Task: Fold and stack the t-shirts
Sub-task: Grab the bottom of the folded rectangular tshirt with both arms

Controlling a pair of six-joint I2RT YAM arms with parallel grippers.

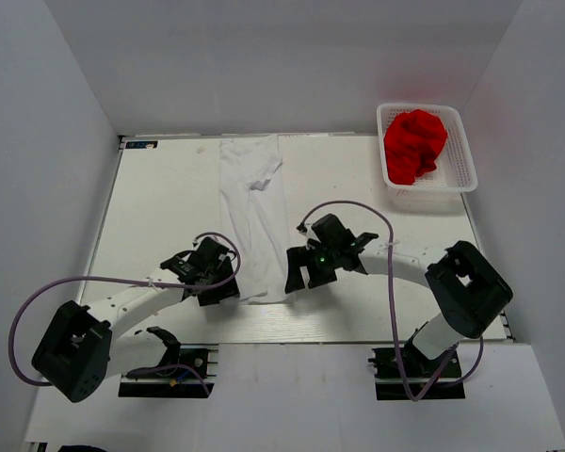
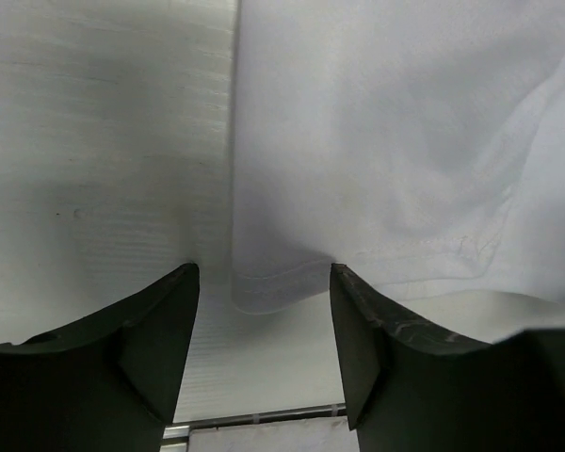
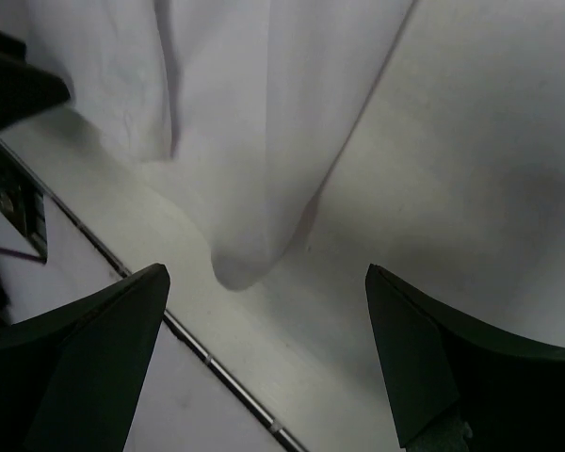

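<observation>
The white t-shirt (image 1: 250,212) lies folded into a long narrow strip down the middle of the table, from the far edge to near the front. The red t-shirt (image 1: 415,143) is bunched up in the basket. My left gripper (image 1: 218,280) is open and empty at the strip's near left corner; the hem corner (image 2: 268,287) lies between its fingers. My right gripper (image 1: 299,273) is open and empty at the near right corner; the shirt's rounded corner (image 3: 240,268) lies just ahead of its jaws.
A white plastic lattice basket (image 1: 463,169) stands at the far right corner. The table's front edge with a metal strip (image 3: 217,367) lies close below both grippers. White walls enclose the table on three sides.
</observation>
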